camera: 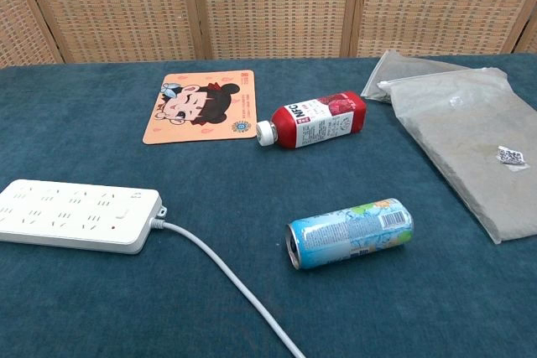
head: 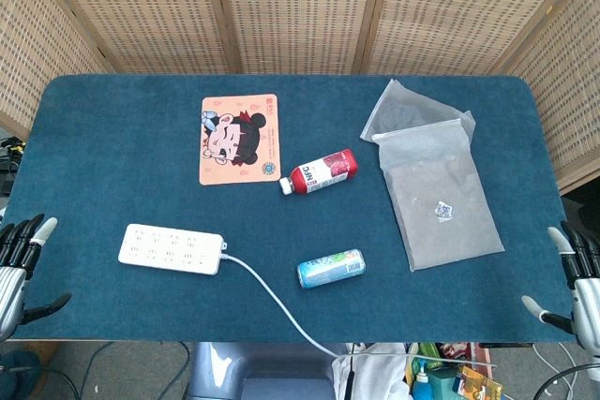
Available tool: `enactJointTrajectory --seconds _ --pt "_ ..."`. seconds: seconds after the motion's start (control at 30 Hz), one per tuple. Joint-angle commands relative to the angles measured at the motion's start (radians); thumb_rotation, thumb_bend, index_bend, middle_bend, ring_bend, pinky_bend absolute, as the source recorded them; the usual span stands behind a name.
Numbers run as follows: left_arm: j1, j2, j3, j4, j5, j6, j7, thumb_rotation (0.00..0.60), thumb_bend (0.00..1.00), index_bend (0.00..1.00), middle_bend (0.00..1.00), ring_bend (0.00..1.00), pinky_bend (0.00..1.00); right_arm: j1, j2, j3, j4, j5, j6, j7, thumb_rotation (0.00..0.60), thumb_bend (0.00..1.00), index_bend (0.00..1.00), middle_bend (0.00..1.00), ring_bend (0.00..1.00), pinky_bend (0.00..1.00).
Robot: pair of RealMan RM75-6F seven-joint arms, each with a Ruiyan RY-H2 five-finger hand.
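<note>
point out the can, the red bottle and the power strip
can (camera: 351,232), chest view, on the middle of its printed side
red bottle (camera: 319,121), chest view, on the label around its body
power strip (head: 172,248), head view, on the middle of its white top face

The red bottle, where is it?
The red bottle lies on its side mid-table in both views, just right of the cartoon mat, beyond the blue can.

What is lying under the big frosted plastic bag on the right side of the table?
A second, smaller plastic bag sticks out from beneath the frosted bag at its far end. How far it reaches underneath is covered; elsewhere only blue table cloth shows.
</note>
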Motion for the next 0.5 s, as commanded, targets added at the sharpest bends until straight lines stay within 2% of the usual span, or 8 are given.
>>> enactJointTrajectory --seconds 0.03,0.3,0.33,0.37,0.4,0.43,0.47,0.5 --pt "0.0 0.001 0.0 -0.001 -0.001 -0.002 -0.001 0.6 0.0 0.0 0.0 0.0 0.0 0.002 0.002 -0.003 -0.004 -0.002 -0.004 -0.002 0.6 0.0 0.0 0.0 0.0 0.0" --pt "-0.008 0.0 0.006 -0.003 0.011 -0.016 -0.017 0.6 0.0 0.0 0.0 0.0 0.0 0.0 0.007 -0.001 -0.007 -0.002 0.003 0.017 0.6 0.0 0.0 0.0 0.0 0.0" --pt "-0.013 -0.009 0.001 -0.003 0.011 -0.017 -0.023 0.6 0.0 0.0 0.09 0.04 0.03 -0.001 0.007 0.0 -0.009 -0.002 0.005 0.02 0.6 0.0 0.0 0.0 0.0 0.0" --pt "-0.017 -0.02 -0.004 0.0 0.008 -0.019 -0.025 0.6 0.0 0.0 0.2 0.11 0.09 -0.001 0.008 0.0 -0.009 -0.002 0.006 0.022 0.6 0.0 0.0 0.0 0.0 0.0" --pt "-0.021 -0.03 -0.007 0.002 0.002 -0.026 -0.026 0.6 0.0 0.0 0.38 0.26 0.24 -0.002 0.008 0.001 -0.009 -0.001 0.007 0.023 0.6 0.0 0.0 0.0 0.0 0.0" --pt "-0.023 -0.033 -0.007 0.002 0.0 -0.031 -0.027 0.6 0.0 0.0 0.52 0.38 0.35 -0.002 0.008 0.001 -0.008 0.0 0.007 0.024 0.6 0.0 0.0 0.0 0.0 0.0" --pt "-0.03 -0.042 -0.009 0.003 -0.003 -0.042 -0.032 0.6 0.0 0.0 0.67 0.55 0.52 -0.002 0.009 0.002 -0.008 0.001 0.007 0.025 0.6 0.0 0.0 0.0 0.0 0.0" --pt "-0.038 -0.055 -0.014 0.009 -0.002 -0.048 -0.033 0.6 0.0 0.0 0.75 0.65 0.63 -0.002 0.009 0.002 -0.007 0.004 0.007 0.027 0.6 0.0 0.0 0.0 0.0 0.0"
